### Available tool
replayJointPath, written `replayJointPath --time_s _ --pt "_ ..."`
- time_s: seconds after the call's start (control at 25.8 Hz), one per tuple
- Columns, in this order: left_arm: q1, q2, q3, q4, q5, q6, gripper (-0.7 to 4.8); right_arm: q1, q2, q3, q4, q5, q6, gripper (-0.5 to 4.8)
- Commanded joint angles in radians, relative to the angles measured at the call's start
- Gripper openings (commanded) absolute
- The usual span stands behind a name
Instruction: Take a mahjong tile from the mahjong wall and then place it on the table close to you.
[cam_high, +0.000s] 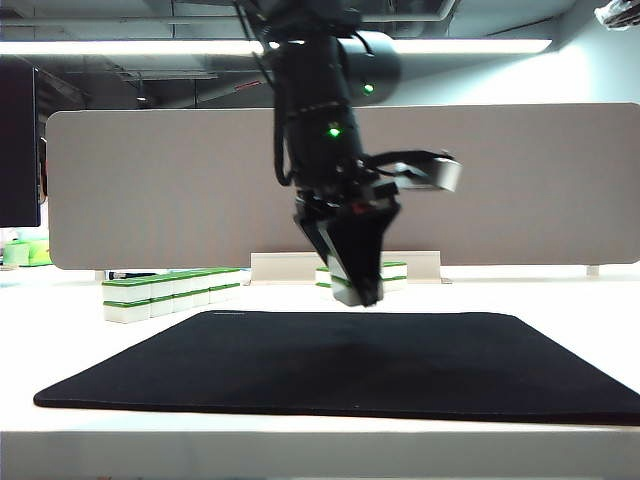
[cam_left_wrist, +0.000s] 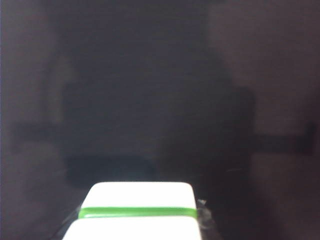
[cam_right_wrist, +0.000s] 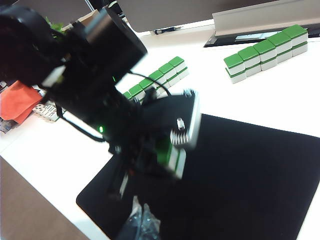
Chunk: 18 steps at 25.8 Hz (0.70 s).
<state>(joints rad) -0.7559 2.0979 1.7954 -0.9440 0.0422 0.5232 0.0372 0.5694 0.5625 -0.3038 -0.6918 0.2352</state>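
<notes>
Exterior view shows us the left pincer (cam_high: 357, 288) hanging above the black mat (cam_high: 350, 365), pointing down, its jaws closed on two stacked mahjong tiles (cam_high: 345, 283), white with green. In the left wrist view we see those tiles (cam_left_wrist: 136, 210) close up between the jaws, with the dark mat blurred behind them. From the right wrist view, the left pincer (cam_right_wrist: 165, 162) sits over the near part of the mat (cam_right_wrist: 240, 185), the tiles (cam_right_wrist: 172, 157) clamped at its tip and clear of the surface. The right pincer (cam_right_wrist: 142, 222) shows only as dark fingertips at the edge of its own view, and it is shut. Beyond the mat, on the white desk (cam_high: 560, 300), we see the mahjong wall (cam_high: 170, 292) at the left, stacked two high, and a shorter row (cam_high: 390, 275) behind the arm.
</notes>
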Motion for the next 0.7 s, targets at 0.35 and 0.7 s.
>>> replayJointPath --time_s 0.35,0.7 --pt "-0.079 0.059 0.003 -0.018 0.114 0.186 1.16 0.001 -0.001 0.006 0.008 0.001 -0.003 -0.01" --pt "-0.076 0.094 0.003 0.036 0.022 0.251 1.15 0.000 -0.001 0.006 0.008 0.001 -0.003 -0.01"
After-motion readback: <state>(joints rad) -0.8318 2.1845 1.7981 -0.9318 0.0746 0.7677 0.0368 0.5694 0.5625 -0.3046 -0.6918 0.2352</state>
